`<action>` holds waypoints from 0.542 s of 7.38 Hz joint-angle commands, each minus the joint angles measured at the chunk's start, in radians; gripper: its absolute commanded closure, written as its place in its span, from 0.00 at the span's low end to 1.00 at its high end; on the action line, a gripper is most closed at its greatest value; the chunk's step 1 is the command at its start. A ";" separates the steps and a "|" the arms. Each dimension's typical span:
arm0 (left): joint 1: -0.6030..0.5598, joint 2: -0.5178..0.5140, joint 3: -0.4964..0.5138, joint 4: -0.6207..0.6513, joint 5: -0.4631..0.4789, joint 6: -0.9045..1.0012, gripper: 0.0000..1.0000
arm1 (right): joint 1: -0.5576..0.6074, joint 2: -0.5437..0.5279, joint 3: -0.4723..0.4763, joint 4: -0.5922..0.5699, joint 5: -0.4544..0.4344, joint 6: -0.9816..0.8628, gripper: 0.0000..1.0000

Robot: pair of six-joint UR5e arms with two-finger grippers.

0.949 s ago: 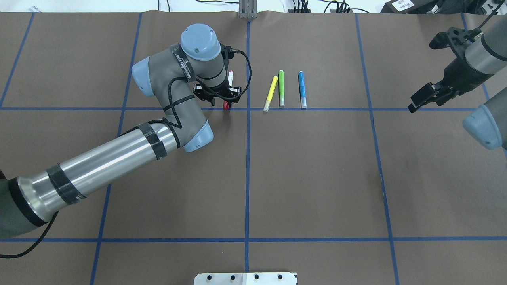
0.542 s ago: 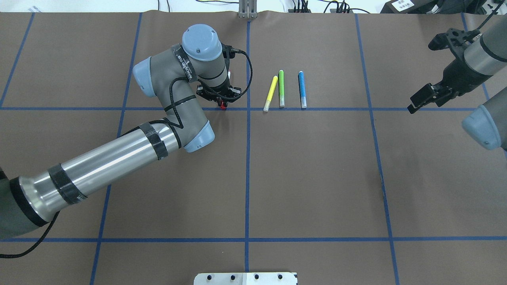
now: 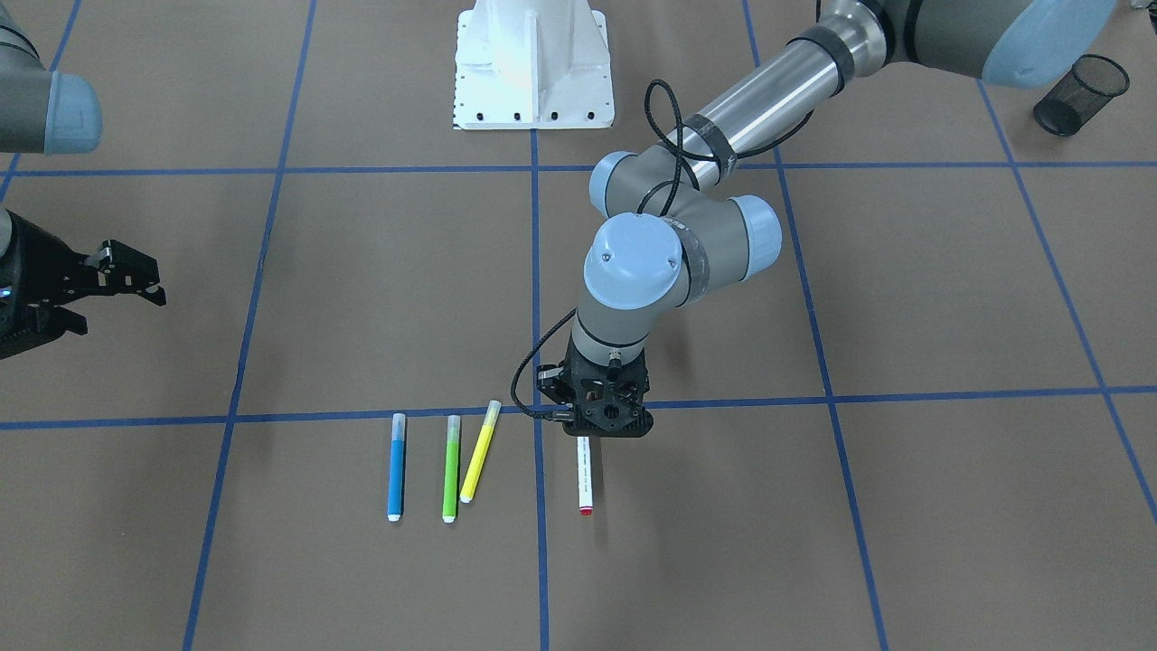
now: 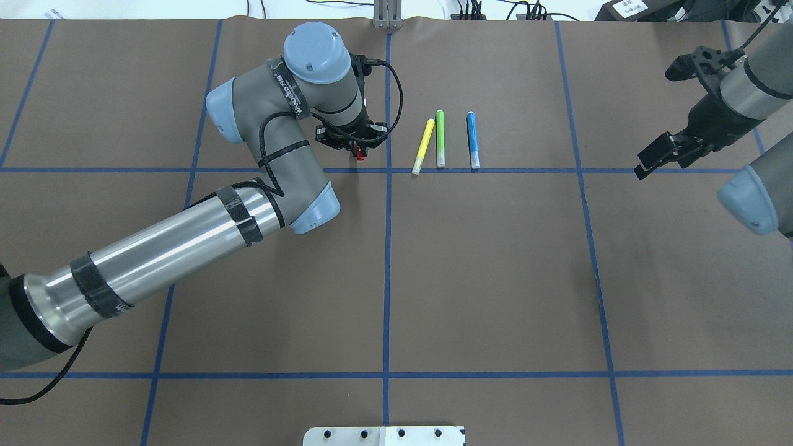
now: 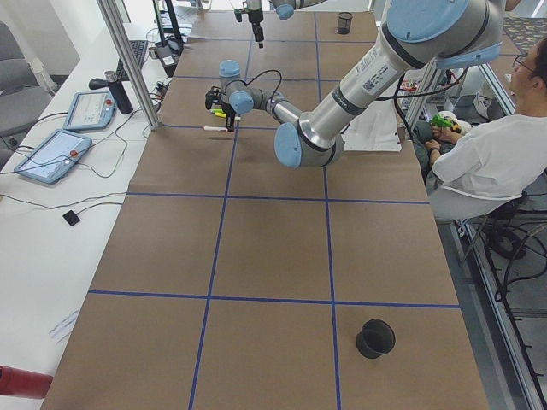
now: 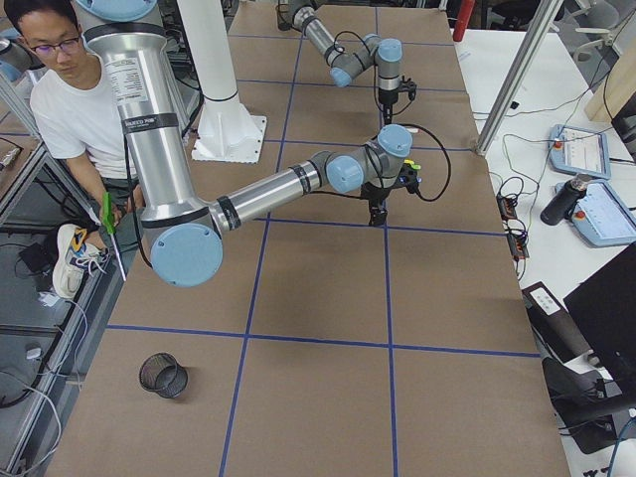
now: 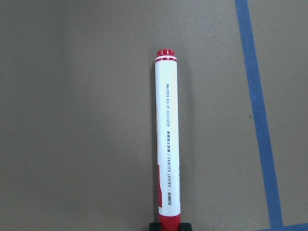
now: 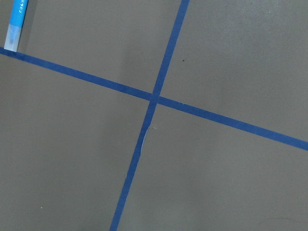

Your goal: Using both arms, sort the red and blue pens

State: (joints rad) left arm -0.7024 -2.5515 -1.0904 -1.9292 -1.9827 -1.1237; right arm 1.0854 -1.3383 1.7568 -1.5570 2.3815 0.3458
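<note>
The left gripper [image 3: 592, 429] is pinching the red marker [image 3: 585, 475] at its capped end only, and the white barrel sticks out free in front of it. This is the main risk, I think. With such an end hold, the long barrel can turn in the pinch or slip out when the arm swings, and the free tip may drop and drag on the bench [image 3: 904, 542]. I cannot tell surely if the marker is lifted. A wide swing to the right could also knock the yellow highlighter [image 3: 479, 452], which lies near, across the blue tape line.

The marker's long axis runs front to back. Its small red end points far from the robot's base.

The right gripper [image 4: 657, 118] is spread wide over the bench, well apart from the blue highlighter [image 3: 396, 466].
</note>
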 commanded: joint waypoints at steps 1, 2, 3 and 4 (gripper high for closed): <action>-0.015 0.089 -0.136 0.019 -0.025 -0.059 1.00 | -0.036 0.037 -0.005 0.002 -0.020 0.100 0.00; -0.040 0.246 -0.286 0.009 -0.075 -0.057 1.00 | -0.057 0.050 -0.005 0.002 -0.030 0.134 0.00; -0.096 0.354 -0.400 0.018 -0.149 -0.048 1.00 | -0.068 0.060 -0.005 0.005 -0.034 0.154 0.00; -0.162 0.452 -0.451 0.012 -0.269 -0.044 1.00 | -0.090 0.067 -0.011 0.029 -0.047 0.188 0.00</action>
State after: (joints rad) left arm -0.7917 -2.2337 -1.4410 -1.9150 -2.1281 -1.1732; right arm 1.0198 -1.2830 1.7503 -1.5480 2.3479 0.4933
